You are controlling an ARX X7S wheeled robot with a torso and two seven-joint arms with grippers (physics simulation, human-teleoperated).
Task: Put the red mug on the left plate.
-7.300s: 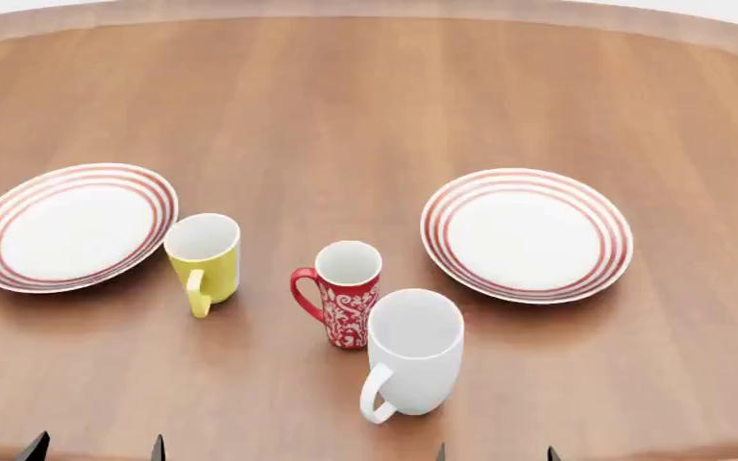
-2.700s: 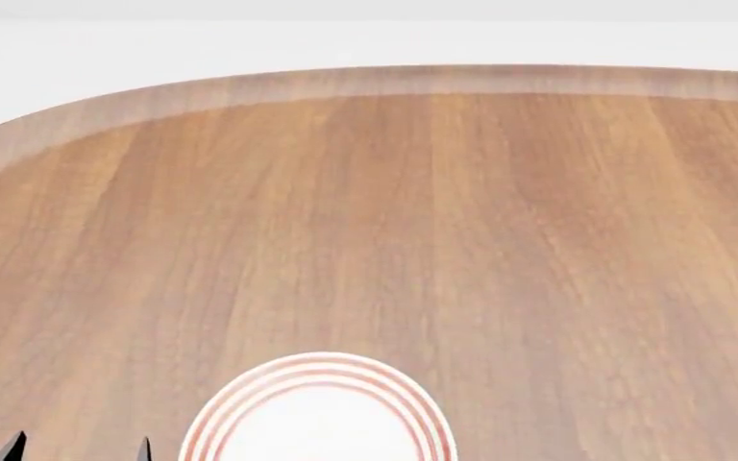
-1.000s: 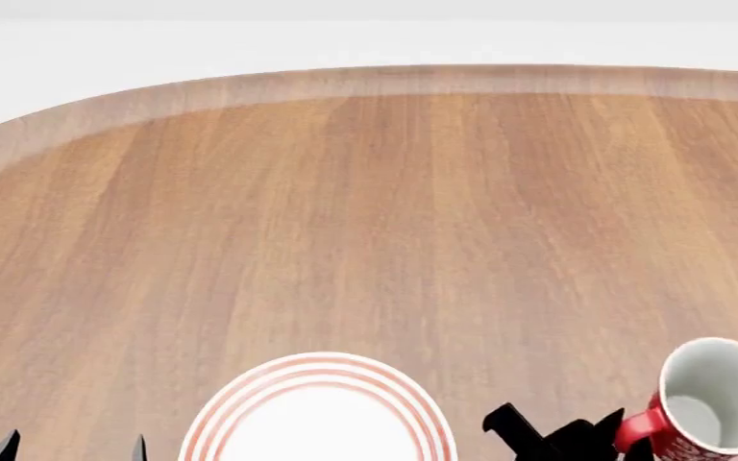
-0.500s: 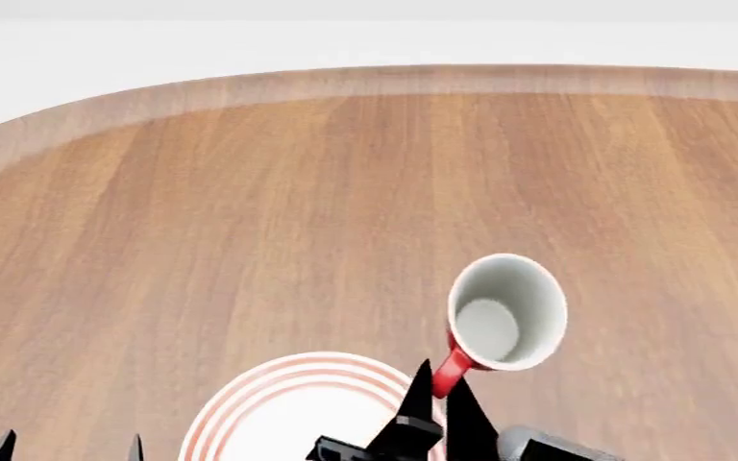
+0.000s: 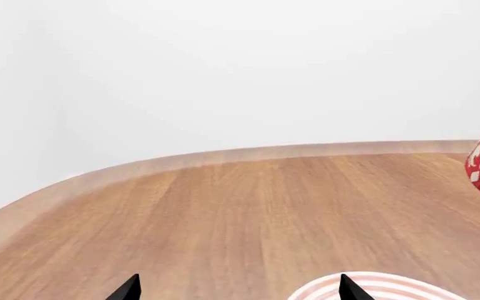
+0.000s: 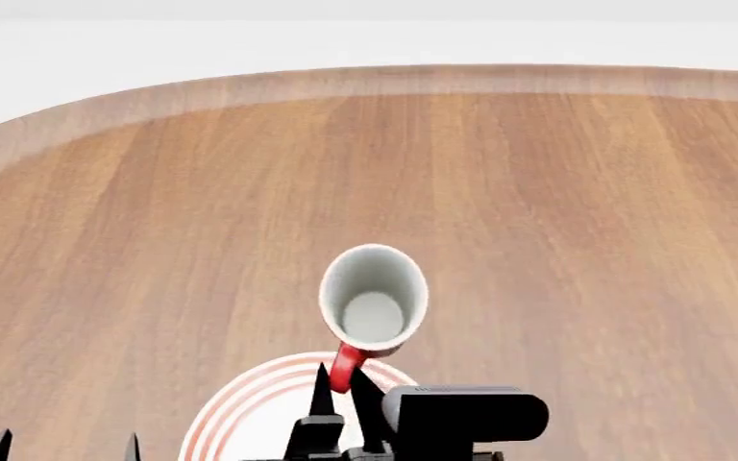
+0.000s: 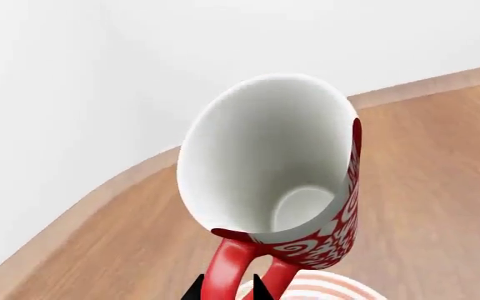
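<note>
The wooden table (image 6: 536, 211) fills most of my head view, its rounded far edge against a white wall. Near me, at the bottom of that view, the left plate (image 6: 234, 408) shows only its far rim, red rings on white; the rest is cut off or hidden by my right arm.

The red mug (image 6: 372, 303) is in the air, over the plate's far edge and tipped so its white inside faces the camera. My right gripper (image 6: 338, 389) has its two fingers pinched on the red loop handle alone, which the right wrist view confirms (image 7: 227, 289).

My left gripper (image 5: 235, 289) sits low and to the left with its fingertips spread wide apart, holding nothing.

My worry is that grip. A thin handle between two narrow fingers gives the mug room to swing or rotate, and it is already tilted. If I lower it like this, I judge the base could land edge-first on the raised rim and topple, or slip out early.
</note>
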